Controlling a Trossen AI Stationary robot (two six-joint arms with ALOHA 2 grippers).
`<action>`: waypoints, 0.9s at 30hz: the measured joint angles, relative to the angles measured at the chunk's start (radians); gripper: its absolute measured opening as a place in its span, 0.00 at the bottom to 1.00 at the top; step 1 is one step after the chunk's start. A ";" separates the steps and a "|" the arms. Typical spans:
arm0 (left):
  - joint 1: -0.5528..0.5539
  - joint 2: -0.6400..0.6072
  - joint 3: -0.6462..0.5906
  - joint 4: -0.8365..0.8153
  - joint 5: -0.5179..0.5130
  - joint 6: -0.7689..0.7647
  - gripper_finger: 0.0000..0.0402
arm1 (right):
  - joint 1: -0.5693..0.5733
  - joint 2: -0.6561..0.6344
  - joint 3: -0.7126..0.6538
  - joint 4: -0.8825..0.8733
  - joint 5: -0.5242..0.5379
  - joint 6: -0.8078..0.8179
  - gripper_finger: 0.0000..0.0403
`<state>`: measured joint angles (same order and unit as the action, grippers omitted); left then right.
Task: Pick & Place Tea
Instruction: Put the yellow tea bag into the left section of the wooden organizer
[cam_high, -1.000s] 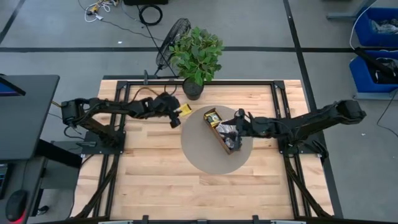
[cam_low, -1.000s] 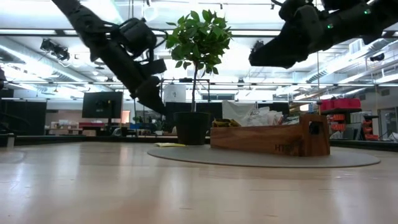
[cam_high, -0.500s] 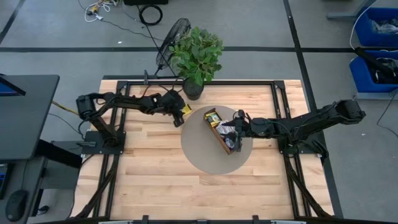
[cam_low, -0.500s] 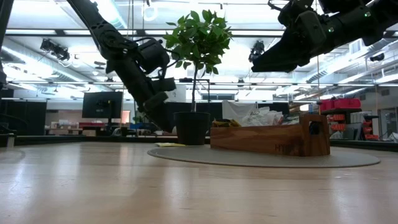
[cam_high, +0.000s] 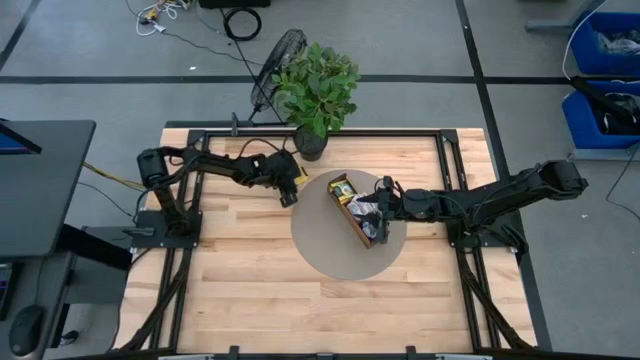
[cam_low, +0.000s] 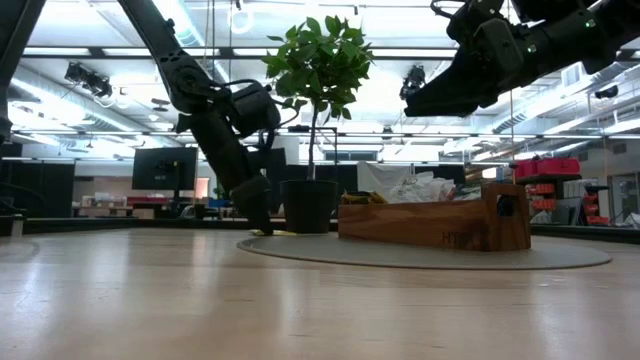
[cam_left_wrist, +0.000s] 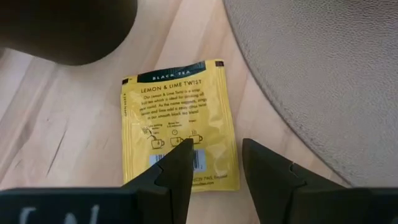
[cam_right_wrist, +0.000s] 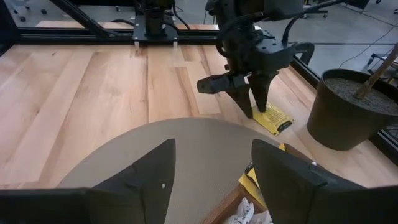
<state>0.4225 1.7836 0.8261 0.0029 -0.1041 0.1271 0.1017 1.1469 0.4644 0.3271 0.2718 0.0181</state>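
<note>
A yellow tea packet (cam_left_wrist: 180, 124) lies flat on the wood between the plant pot and the round grey mat (cam_high: 298, 176). My left gripper (cam_left_wrist: 214, 149) is open and low over its near edge. One finger is above the packet and the other is beside its edge by the mat; the right wrist view also shows this gripper (cam_right_wrist: 249, 106) at the packet (cam_right_wrist: 273, 118). My right gripper (cam_high: 378, 205) hovers open above the long wooden box (cam_high: 358, 215), which holds more tea packets, and it holds nothing. My left gripper comes at the yellow packet from above, fingers pointing down over its near edge (cam_left_wrist: 186, 177). I cannot tell whether the fingertips (cam_left_wrist: 177, 158) touch the packet. The packet lies flat on the table.
The grey mat (cam_high: 330, 250) carries the wooden box (cam_low: 430, 225). The potted plant (cam_high: 315, 85) stands at the far edge, and its pot (cam_right_wrist: 348, 106) is close behind the packet. Bare wood stretches toward the near edge.
My left gripper has moved toward the table's right and down, from well above the table to low over the yellow packet. The packet has stayed where it was.
</note>
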 joint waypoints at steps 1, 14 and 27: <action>0.000 0.000 0.000 -0.001 0.001 0.001 0.35 | 0.000 0.000 0.000 0.000 0.000 0.000 0.54; -0.044 -0.001 -0.001 -0.010 -0.040 0.094 0.02 | 0.000 0.000 0.000 -0.010 -0.001 0.012 0.54; -0.134 -0.156 -0.005 -0.131 -0.080 0.079 0.00 | 0.000 0.001 0.000 -0.048 -0.002 0.007 0.54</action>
<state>0.2886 1.6280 0.8207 -0.1279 -0.1840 0.2062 0.1017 1.1477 0.4644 0.2789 0.2699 0.0254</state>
